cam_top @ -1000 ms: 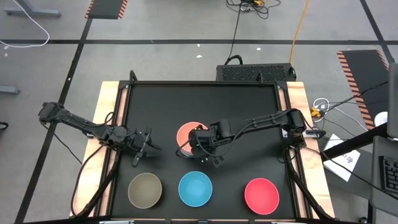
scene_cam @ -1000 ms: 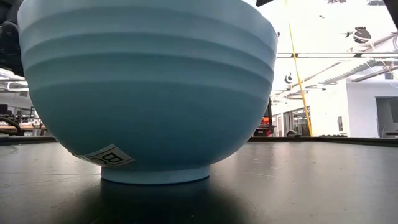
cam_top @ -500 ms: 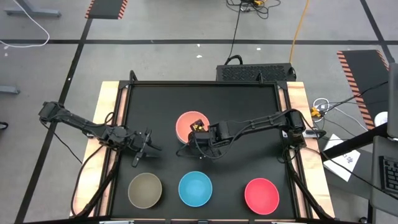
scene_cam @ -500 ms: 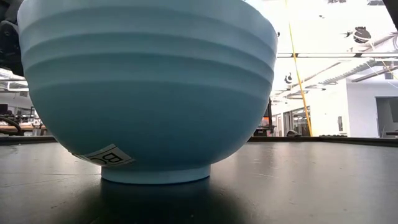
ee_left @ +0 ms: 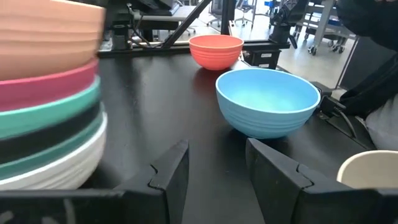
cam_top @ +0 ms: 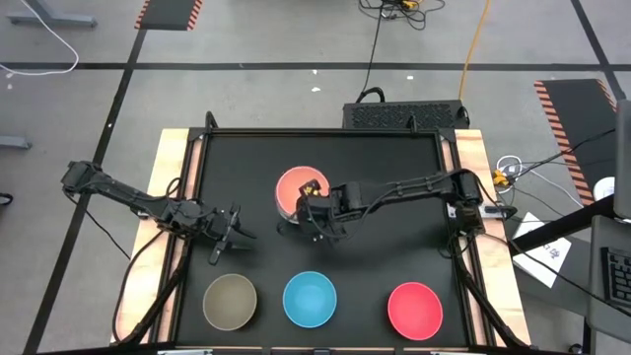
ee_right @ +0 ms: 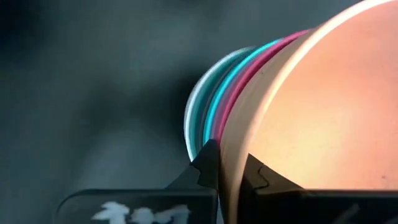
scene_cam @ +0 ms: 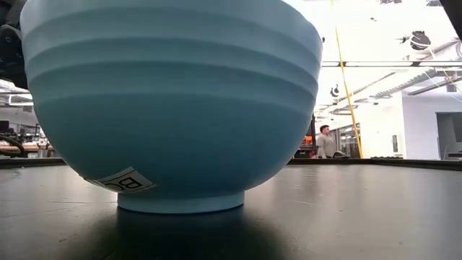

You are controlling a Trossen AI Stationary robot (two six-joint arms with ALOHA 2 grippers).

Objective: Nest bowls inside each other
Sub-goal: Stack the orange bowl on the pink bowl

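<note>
A nested stack of bowls stands mid-table with a peach-orange bowl [cam_top: 296,187] on top. In the left wrist view the peach-orange bowl [ee_left: 43,37] sits over magenta, teal, black and white ones, and the white bowl's base [ee_left: 50,177] is on the table. My right gripper [cam_top: 312,197] is shut on the peach-orange bowl. My left gripper [cam_top: 235,245] waits open at the table's left, touching nothing. Along the near edge stand an olive-brown bowl [cam_top: 230,302], a light blue bowl [cam_top: 310,299] and a red bowl [cam_top: 414,309]. My right gripper pinches the peach-orange bowl's rim [ee_right: 231,146] on its near-right side, with one finger inside the bowl and one finger [ee_right: 208,163] outside. The fingers slant down from the table's right. The bowl stays nested on the stack, which rests on the table.
The light blue bowl [scene_cam: 166,108] fills most of the low view. A person [scene_cam: 325,141] stands far off in the room behind. Bare black table lies at the far side and between the stack and the near row of bowls.
My right gripper has swung toward the table's far edge and a little left, turning as it went, still shut on the rim. The peach-orange bowl has shifted toward the far edge with it, and more of its inside now shows.
</note>
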